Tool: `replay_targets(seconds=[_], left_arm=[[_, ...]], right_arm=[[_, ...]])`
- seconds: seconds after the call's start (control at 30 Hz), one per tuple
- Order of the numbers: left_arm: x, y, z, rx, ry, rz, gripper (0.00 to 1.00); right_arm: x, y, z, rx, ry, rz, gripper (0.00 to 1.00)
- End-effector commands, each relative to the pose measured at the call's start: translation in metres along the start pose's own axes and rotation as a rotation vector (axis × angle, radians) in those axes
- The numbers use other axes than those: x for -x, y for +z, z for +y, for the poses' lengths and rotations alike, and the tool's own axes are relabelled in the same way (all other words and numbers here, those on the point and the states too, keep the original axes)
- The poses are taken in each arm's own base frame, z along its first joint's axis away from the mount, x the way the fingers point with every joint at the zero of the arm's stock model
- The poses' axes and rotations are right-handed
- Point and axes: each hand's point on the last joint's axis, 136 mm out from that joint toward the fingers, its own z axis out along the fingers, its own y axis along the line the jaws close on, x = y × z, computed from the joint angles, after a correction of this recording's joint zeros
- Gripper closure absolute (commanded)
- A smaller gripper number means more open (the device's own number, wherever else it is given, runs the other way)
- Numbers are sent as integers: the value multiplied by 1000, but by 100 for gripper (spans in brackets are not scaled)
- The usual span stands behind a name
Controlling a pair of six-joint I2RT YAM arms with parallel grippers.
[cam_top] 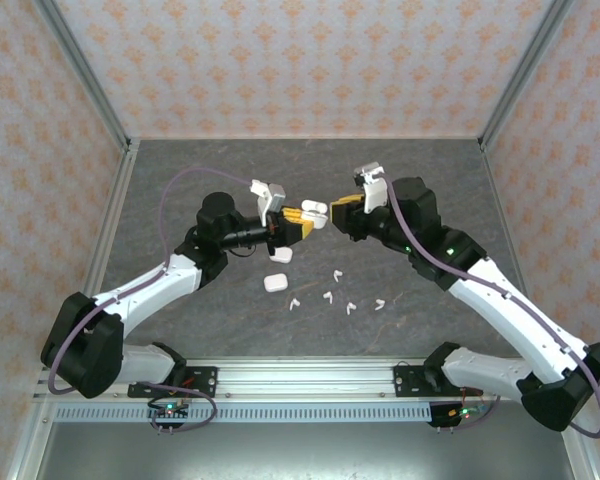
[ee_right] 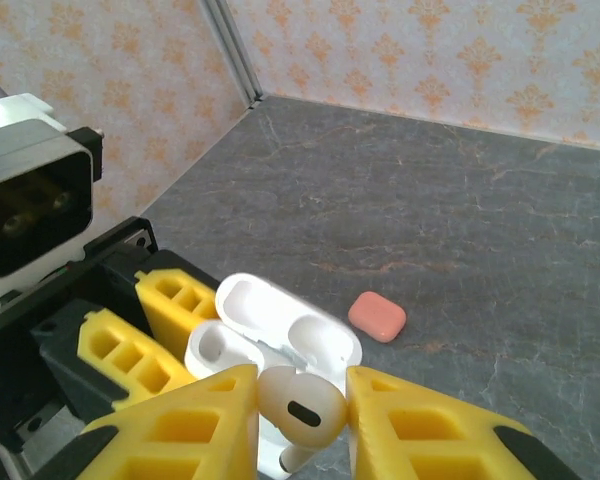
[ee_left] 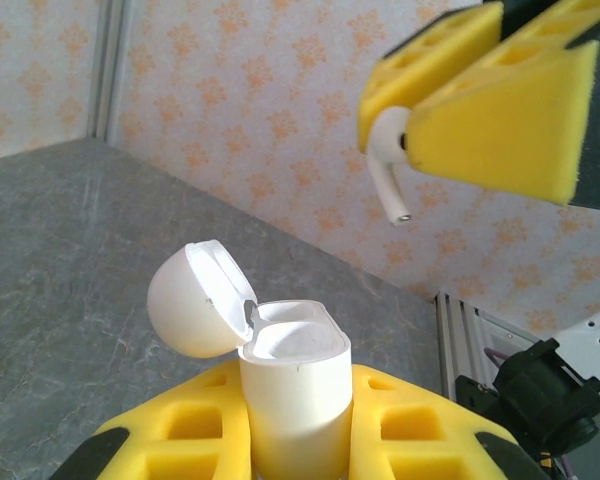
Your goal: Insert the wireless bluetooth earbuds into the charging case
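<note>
Left claw (cam_top: pixel 298 224): clamps white pebble-shaped plastic case (ee_left: pixel 295 390), lid open.
Right claw (cam_top: pixel 343 208): pinches white stemmed earbud (ee_left: pixel 388 160) near it.
Risk: tilted stem may miss socket, jam, slip.

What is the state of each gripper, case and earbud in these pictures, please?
left gripper: shut on the white case.
white case: held upright, lid open.
right gripper: shut on the white earbud.
white earbud: held close to the open case, not yet inserted.
pink case: closed, lying on the table.
loose earbuds: lying on the table, outside any case.
</note>
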Motion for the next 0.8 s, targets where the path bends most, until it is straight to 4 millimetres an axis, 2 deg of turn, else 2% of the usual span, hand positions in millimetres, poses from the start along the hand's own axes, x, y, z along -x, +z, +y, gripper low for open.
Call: replay_targets(seconds=[0.0,0.33,0.67,0.7,0.77], left_arm=[[18,1,-14,-47,68,-30,100],[20,1,-15,-46,70,-28,100],[23,0,-16,-37,73,-38,100],[24,0,-16,-37,74,-39,100],[24,-1,-16,-35,75,-39,100]], right_arm=[[18,3,3,-9,-45,-45,74],[1,21,-2,-16,-32,17,74],[-8,26,-2,-5,-15,49,74],[-14,33,-4,-8,-10,71,74],[-15,34,-3,-3,-7,77,74]])
